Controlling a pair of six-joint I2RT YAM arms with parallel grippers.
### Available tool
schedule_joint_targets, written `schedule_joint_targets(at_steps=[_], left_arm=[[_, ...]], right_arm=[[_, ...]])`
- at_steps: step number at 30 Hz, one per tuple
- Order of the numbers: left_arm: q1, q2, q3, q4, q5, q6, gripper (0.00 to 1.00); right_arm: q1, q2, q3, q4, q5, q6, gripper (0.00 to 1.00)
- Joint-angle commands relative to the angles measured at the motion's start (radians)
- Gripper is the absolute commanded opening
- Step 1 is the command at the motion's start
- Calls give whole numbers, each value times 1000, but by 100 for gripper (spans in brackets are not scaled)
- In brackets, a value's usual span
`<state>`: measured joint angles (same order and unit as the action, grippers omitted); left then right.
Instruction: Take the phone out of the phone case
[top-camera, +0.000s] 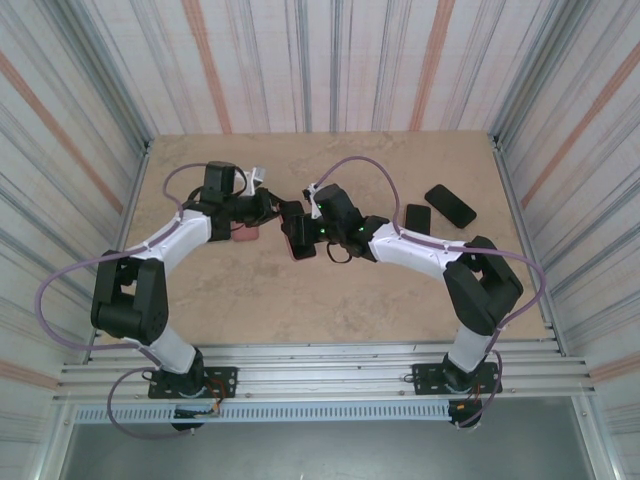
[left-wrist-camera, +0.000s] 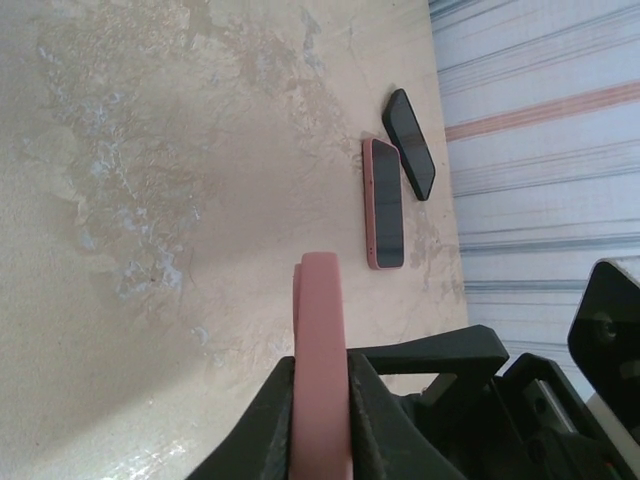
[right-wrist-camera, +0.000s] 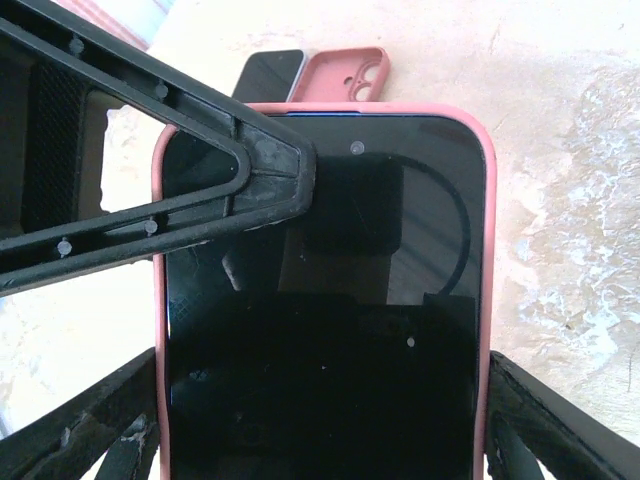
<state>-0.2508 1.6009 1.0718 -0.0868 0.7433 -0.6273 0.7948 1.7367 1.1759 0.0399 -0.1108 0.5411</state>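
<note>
**Both tools clamped on the cased phone over mid-bench**

The left tool (left-wrist-camera: 322, 362) is pressed together on the rim of the pink phone case (left-wrist-camera: 320, 300), one finger flat against each face of the edge. In the right wrist view one of its fingers (right-wrist-camera: 200, 200) crosses the case's corner at 10 o'clock. The right tool (right-wrist-camera: 320, 425) grips the same case across its width, a finger on each long side. The phone (right-wrist-camera: 320, 330) sits inside it, dark screen up, held above the middle of the bench (top-camera: 300, 300).

At 12 o'clock beyond the held phone lie an empty pink case (right-wrist-camera: 345, 75) and a bare phone (right-wrist-camera: 268, 75). From the top, a pink-cased phone (top-camera: 418, 218) and a black phone (top-camera: 450, 205) lie near each other at 3 o'clock.
</note>
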Motion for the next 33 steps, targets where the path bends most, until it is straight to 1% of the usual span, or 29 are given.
schedule_joint_targets(at_steps=[1, 2, 3, 4, 6, 8, 12, 14, 17, 22, 27, 30, 33], left_arm=[[-7, -4, 25, 40, 42, -24, 13], [-7, -6, 29, 44, 48, -27, 8], [-6, -10, 31, 43, 48, -29, 7], [-6, -12, 34, 43, 48, -32, 7], [-6, -21, 38, 47, 49, -43, 7], [-5, -29, 46, 49, 49, -49, 7], [3, -45, 65, 54, 45, -65, 7], [10, -53, 72, 70, 44, -86, 8], [18, -67, 95, 73, 31, -126, 11], [28, -100, 107, 112, -6, -212, 11], [30, -130, 85, 194, -37, -339, 11], [30, -150, 71, 225, -58, -407, 11], [30, -177, 51, 231, -99, -481, 10]], right_arm=[[5, -44, 32, 51, -26, 17, 56], [4, -46, 28, 52, -24, 20, 58], [3, -51, 23, 56, -23, 23, 60], [3, -53, 19, 59, -23, 27, 63], [-2, -62, 2, 73, -29, 38, 72], [-4, -74, -12, 77, -29, 39, 77], [-6, -134, -69, 86, -1, 49, 84], [-6, -167, -105, 95, -1, 52, 84], [-6, -223, -163, 110, 8, 86, 84], [5, -324, -300, 239, 42, 212, 80], [42, -347, -392, 447, 64, 356, 71], [73, -325, -435, 606, 91, 439, 65], [97, -302, -456, 707, 126, 485, 59]])
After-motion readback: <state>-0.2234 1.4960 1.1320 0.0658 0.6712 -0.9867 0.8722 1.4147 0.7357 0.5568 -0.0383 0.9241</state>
